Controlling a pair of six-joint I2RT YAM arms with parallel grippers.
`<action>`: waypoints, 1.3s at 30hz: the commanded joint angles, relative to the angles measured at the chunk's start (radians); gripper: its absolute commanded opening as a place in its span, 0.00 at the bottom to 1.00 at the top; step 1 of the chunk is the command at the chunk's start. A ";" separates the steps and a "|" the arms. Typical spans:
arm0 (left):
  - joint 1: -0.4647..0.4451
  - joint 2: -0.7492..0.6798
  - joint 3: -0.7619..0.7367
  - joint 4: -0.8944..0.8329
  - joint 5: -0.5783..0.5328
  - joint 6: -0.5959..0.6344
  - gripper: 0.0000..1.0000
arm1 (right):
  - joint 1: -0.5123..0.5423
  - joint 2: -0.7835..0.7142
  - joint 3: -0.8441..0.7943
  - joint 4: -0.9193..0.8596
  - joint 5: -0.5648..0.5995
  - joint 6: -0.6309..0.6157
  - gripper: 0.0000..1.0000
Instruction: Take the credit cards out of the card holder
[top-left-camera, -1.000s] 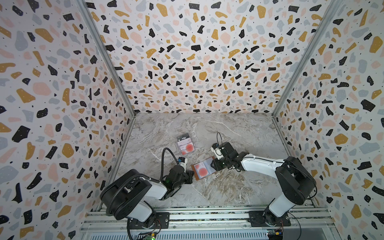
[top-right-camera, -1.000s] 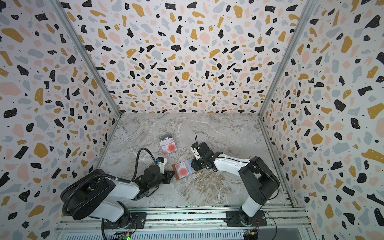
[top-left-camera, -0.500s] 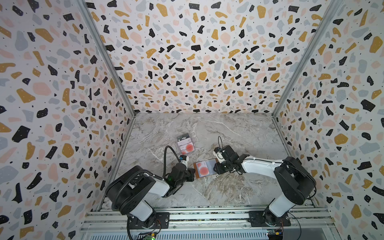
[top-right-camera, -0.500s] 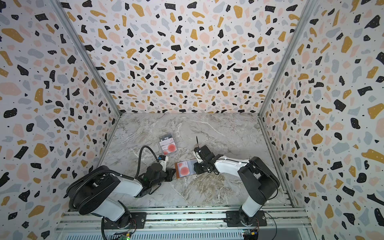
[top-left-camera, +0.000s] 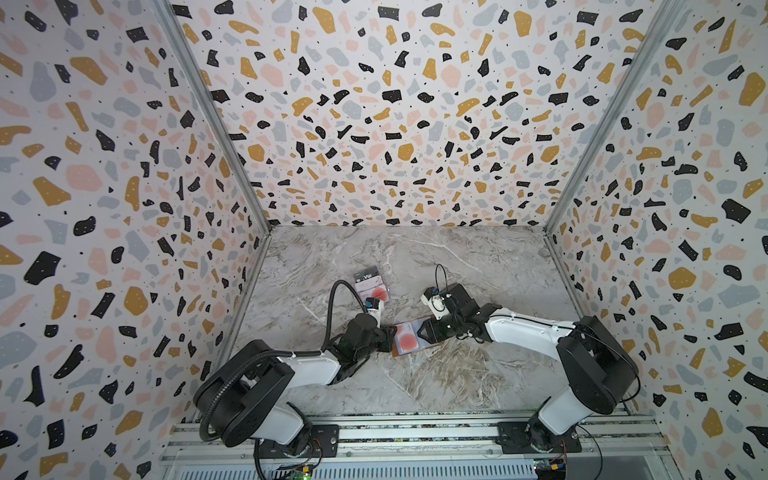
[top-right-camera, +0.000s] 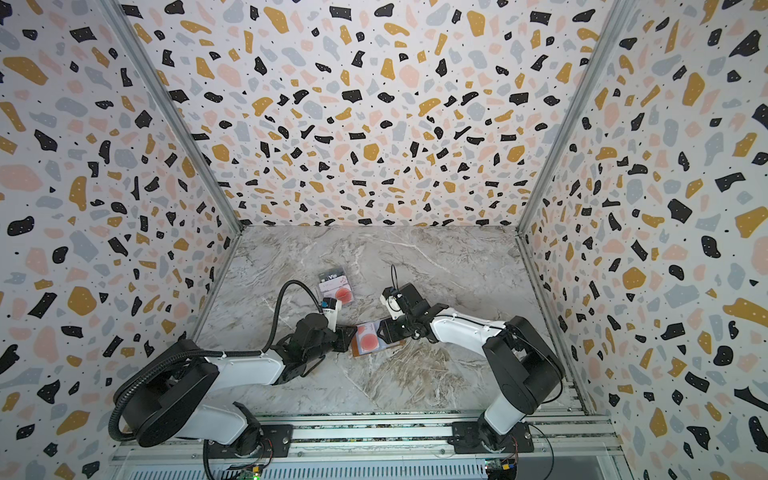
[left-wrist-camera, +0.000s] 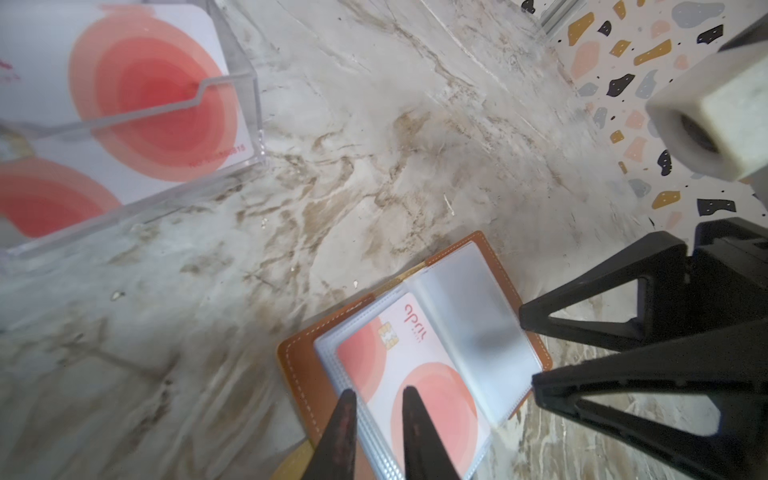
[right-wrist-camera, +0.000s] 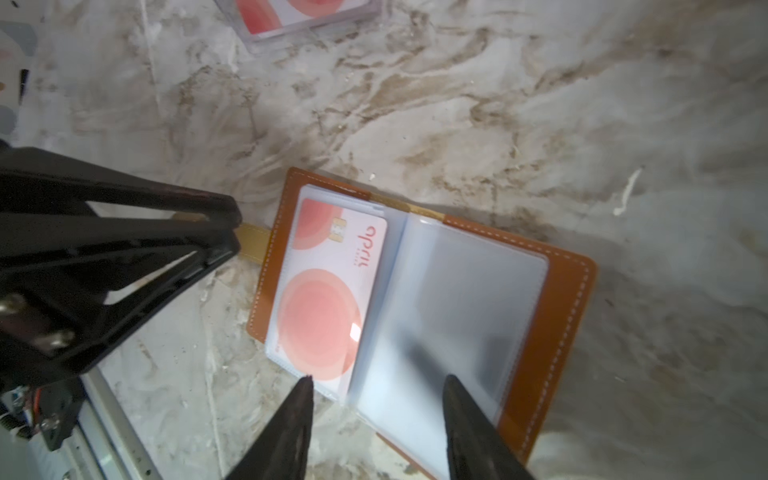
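Note:
The card holder (top-left-camera: 400, 352) (top-right-camera: 356, 351) lies open on the marble floor, tan leather with clear sleeves. A white credit card with red circles (right-wrist-camera: 328, 299) (left-wrist-camera: 415, 365) sits in its left-hand sleeve; the facing sleeve page (right-wrist-camera: 457, 299) looks empty. My left gripper (left-wrist-camera: 379, 392) (top-left-camera: 388, 332) is at the holder's strap-side edge, jaws parted by a narrow gap, with the sleeve edge showing in the gap. My right gripper (right-wrist-camera: 379, 378) (top-left-camera: 422, 330) stands open, its fingertips astride the lower edge of the sleeve pages, holding nothing.
A clear plastic case (top-left-camera: 371, 286) (left-wrist-camera: 232, 137) holding several cards, white with red circles and a dark "Vip" one, stands behind the holder towards the left. Patterned walls (top-left-camera: 124, 208) close in three sides; a metal rail (top-left-camera: 415, 432) runs along the front.
My left gripper's jaws have parted slightly and it has edged closer to the holder. My right gripper's jaws stand wider than before. The holder has turned slightly and shifted a little to the right.

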 joint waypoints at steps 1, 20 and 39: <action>-0.002 0.030 0.001 0.020 0.035 0.027 0.21 | -0.020 0.017 0.035 0.040 -0.125 0.030 0.52; -0.003 0.108 -0.021 0.106 0.113 0.051 0.09 | -0.047 0.183 0.068 0.104 -0.274 0.095 0.45; -0.003 0.154 -0.090 0.186 0.117 0.025 0.06 | -0.067 0.235 0.031 0.243 -0.443 0.147 0.40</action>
